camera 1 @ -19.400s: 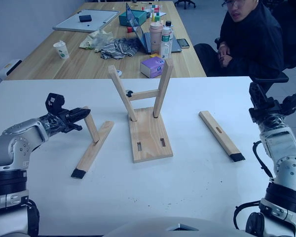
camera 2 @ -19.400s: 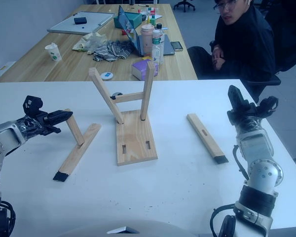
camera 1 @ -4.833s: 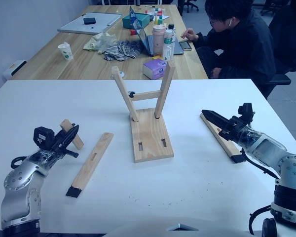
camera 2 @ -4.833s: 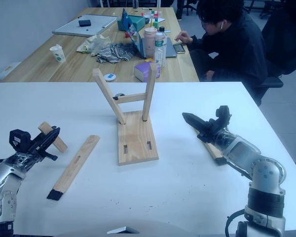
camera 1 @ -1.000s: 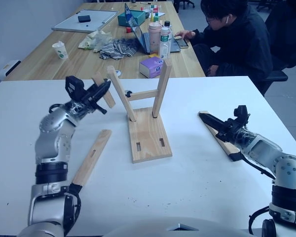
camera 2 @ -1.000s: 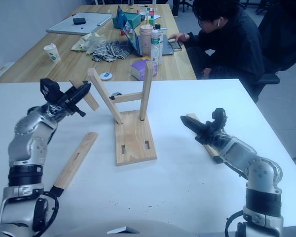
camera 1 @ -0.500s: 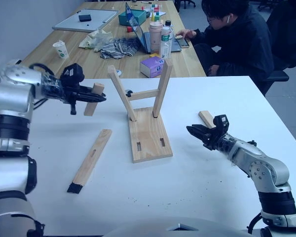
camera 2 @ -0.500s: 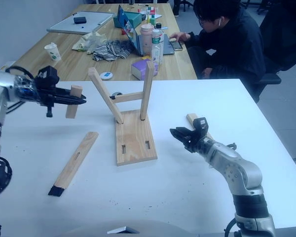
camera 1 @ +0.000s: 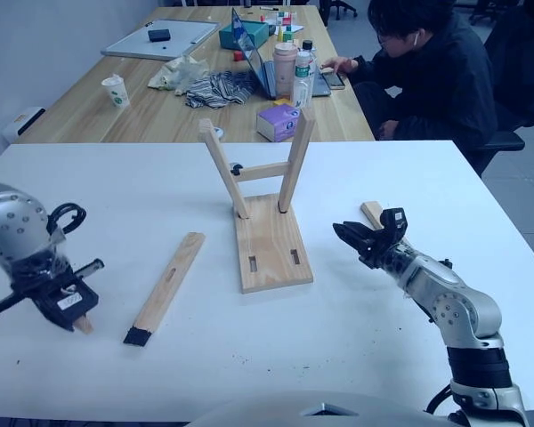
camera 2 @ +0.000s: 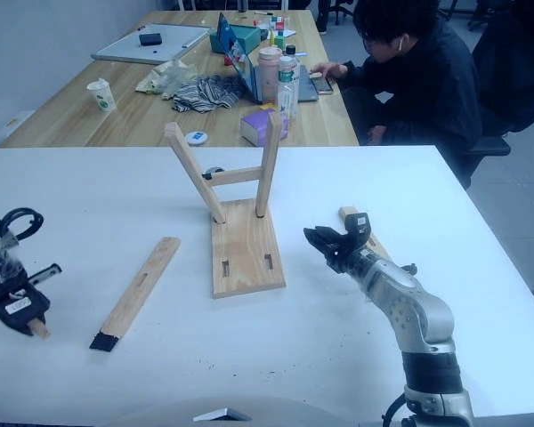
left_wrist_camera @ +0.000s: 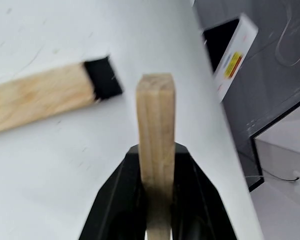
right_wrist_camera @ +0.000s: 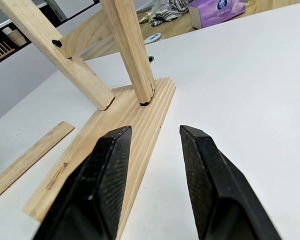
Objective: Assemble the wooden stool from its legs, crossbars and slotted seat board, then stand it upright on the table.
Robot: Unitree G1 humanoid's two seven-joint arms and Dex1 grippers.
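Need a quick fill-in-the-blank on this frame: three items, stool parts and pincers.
The seat board holds ___ upright legs.
The right pincer is ___.
The left pincer grips a crossbar, and the black-tipped leg lies on the board's ___ side.
Missing: two; open; left.

Bits hidden or cut off
In the left eye view, the right gripper (camera 1: 349, 233) and arm cover most of the loose leg (camera 1: 370, 212) at right middle; at lower left the left gripper (camera 1: 71, 311) hides all but a stub of the crossbar (camera 1: 84, 325). The black-tipped leg (left_wrist_camera: 45, 97) looks blurry and runs off the left wrist view.
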